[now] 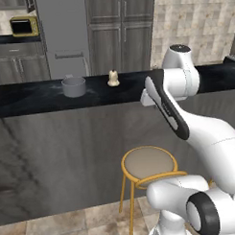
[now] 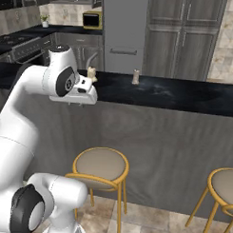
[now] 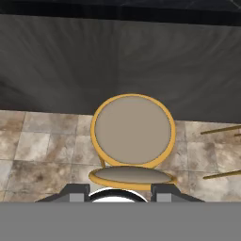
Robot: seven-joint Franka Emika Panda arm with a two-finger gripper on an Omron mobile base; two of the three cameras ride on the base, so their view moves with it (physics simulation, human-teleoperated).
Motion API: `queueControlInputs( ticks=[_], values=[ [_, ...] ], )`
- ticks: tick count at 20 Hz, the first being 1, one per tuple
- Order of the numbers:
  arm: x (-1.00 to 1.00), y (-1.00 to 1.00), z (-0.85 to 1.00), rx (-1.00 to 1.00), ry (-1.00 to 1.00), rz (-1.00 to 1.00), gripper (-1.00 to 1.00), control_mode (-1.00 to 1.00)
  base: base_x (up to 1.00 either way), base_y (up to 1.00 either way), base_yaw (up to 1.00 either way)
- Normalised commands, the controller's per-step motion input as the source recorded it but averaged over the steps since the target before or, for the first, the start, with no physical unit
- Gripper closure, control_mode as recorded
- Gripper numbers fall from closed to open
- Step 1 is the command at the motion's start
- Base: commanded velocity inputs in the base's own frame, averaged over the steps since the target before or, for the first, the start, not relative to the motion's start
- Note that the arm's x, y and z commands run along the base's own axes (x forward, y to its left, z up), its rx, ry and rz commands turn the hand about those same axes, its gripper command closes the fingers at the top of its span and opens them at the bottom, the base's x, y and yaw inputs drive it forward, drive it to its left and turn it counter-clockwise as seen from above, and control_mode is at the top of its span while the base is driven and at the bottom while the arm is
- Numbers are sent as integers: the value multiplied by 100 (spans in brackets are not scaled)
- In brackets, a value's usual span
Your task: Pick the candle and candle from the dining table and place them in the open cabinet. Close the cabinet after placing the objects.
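Note:
The dining table [image 1: 37, 96] [image 2: 186, 94] has a glossy black top. One cream candle [image 1: 113, 79] [image 2: 91, 73] stands on it to the right of a grey pot [image 1: 73, 86]. A second candle [image 2: 135, 76] stands further right on the same top. My gripper [image 3: 120, 194] [image 2: 80, 102] hangs in front of the table's near edge and points down at a stool. It is open, with nothing between its fingertips [image 3: 77, 193]. Grey wall cabinets [image 1: 10, 3] sit above the microwave; whether one is open I cannot tell.
A round stool with yellow legs [image 1: 149, 164] [image 2: 100, 165] [image 3: 133, 129] stands right under the hand, and another stool [image 2: 225, 186] stands to its right. Behind the table are a yellow microwave [image 1: 24, 25], a grey fridge [image 1: 63, 35] and tall grey cupboards [image 1: 119, 33].

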Motion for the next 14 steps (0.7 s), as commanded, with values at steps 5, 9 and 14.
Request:
queueControlInputs(
  ticks=[5, 9, 14],
  values=[
    [0, 1, 0, 0, -2, 0, -100, -100, 0, 0, 0],
    [0, 3, 0, 0, -7, 0, -100, -100, 0, 0, 0],
    [0, 7, 0, 0, -11, 1, -100, -100, 0, 0, 0]
  ],
)
